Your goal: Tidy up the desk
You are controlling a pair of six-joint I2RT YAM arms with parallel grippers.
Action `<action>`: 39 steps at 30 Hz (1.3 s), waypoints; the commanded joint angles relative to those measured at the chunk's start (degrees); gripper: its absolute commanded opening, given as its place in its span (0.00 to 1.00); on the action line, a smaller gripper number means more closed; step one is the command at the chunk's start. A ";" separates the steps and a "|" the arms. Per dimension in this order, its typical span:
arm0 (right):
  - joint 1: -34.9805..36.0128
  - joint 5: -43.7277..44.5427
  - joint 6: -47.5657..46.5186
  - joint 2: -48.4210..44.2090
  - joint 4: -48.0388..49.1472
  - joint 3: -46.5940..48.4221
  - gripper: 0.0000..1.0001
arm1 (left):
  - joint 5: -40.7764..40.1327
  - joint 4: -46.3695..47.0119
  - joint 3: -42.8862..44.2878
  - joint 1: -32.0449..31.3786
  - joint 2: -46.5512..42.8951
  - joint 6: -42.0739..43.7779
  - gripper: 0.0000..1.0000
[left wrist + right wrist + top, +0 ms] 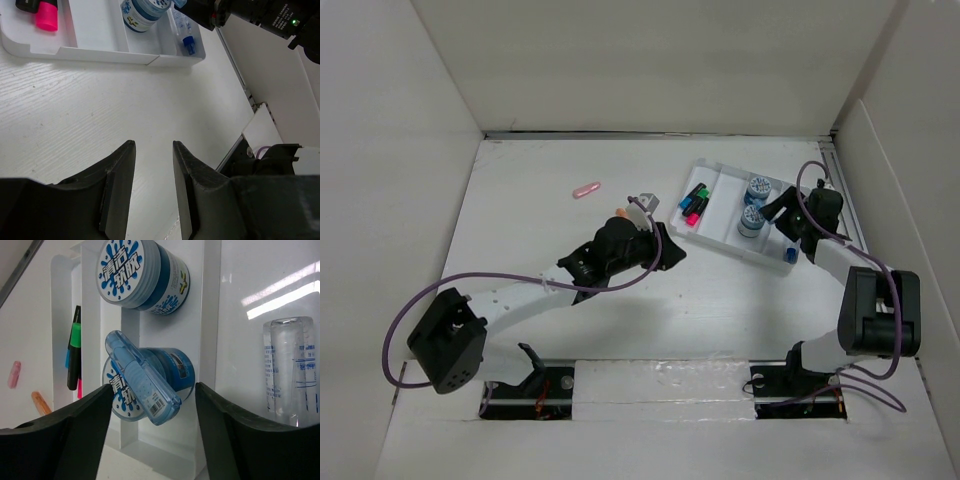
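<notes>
The desk (720,310) fills the floor of the white-walled box, with the arm bases at its 6 o'clock edge. The left gripper (153,145) hangs over bare tabletop near the middle, fingers a bit apart, nothing in them. Over at 2 o'clock the right gripper (154,388) is spread wide around a see-through blue case (142,377) lying on a blue tub (177,367) in the white tray (725,205), not touching it. A pink thing (587,189) lies at 11 o'clock.

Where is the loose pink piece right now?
Top view: the pink piece lies on the desk, left of the tray, just beyond the orange piece.
</notes>
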 commanded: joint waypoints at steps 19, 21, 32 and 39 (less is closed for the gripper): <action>1.82 2.79 1.45 0.17 5.14 0.85 0.21 | 0.59 2.79 1.19 -0.10 0.41 0.44 0.32; 1.82 2.97 1.53 -0.88 4.88 0.85 0.18 | 0.50 2.70 1.11 -0.10 0.49 0.44 0.32; 8.49 9.56 -0.84 -5.46 3.56 3.22 0.14 | -0.12 2.53 1.11 -0.10 0.23 0.35 0.32; 17.10 11.41 -1.10 0.95 2.06 9.54 0.14 | -4.94 -0.72 1.72 -0.10 0.23 -0.17 0.32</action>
